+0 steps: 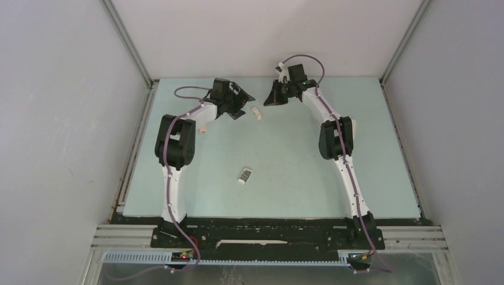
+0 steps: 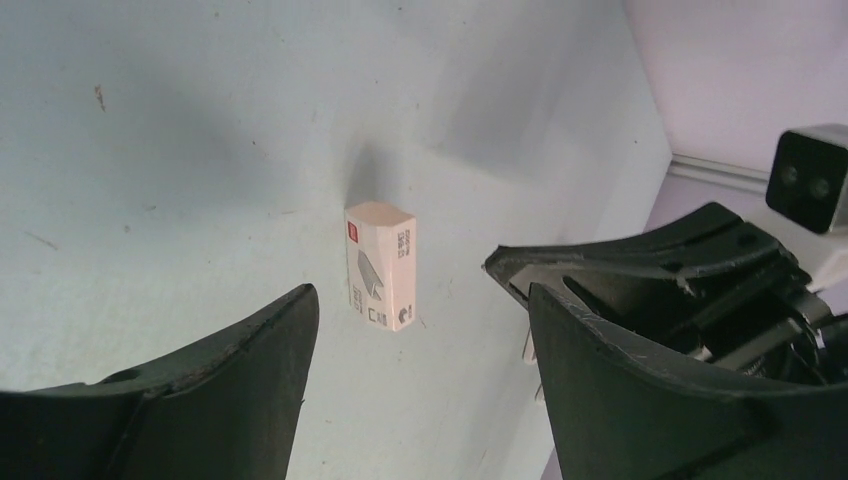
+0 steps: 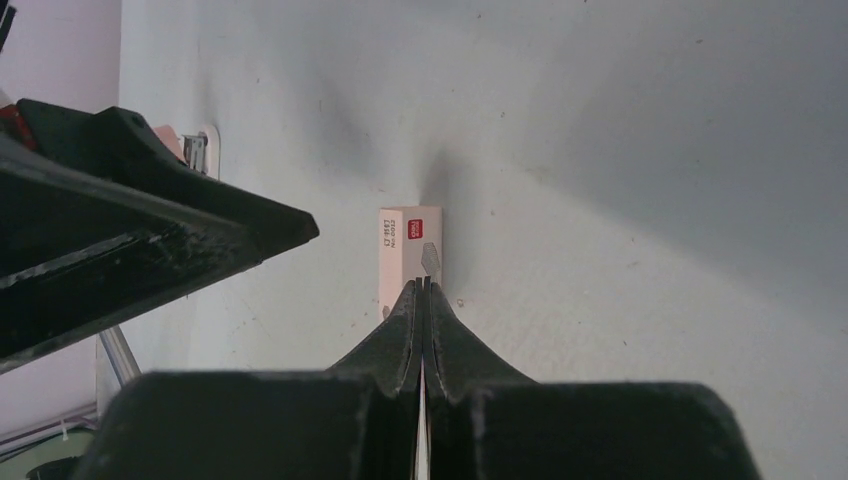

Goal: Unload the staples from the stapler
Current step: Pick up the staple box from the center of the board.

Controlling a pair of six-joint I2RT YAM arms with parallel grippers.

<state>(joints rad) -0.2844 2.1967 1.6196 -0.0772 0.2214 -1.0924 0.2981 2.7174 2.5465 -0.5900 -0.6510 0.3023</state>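
Observation:
A small cream staple box (image 1: 257, 113) lies flat on the pale green table between my two grippers. In the left wrist view the box (image 2: 382, 265) sits just ahead of my left gripper (image 2: 422, 300), whose jaws stand wide apart with nothing between them. My right gripper (image 3: 423, 285) is shut, its tip over the near end of the box (image 3: 410, 245). A white stapler (image 1: 245, 175) lies mid-table, away from both grippers. A small pink stapler (image 1: 202, 128) rests beside the left arm. I cannot make out any staples.
The enclosure's grey walls close in the table (image 1: 309, 178) at left, right and back. The two grippers (image 1: 241, 105) (image 1: 271, 101) stand close together near the back edge. The right gripper's black fingers (image 2: 640, 262) fill the right side of the left wrist view.

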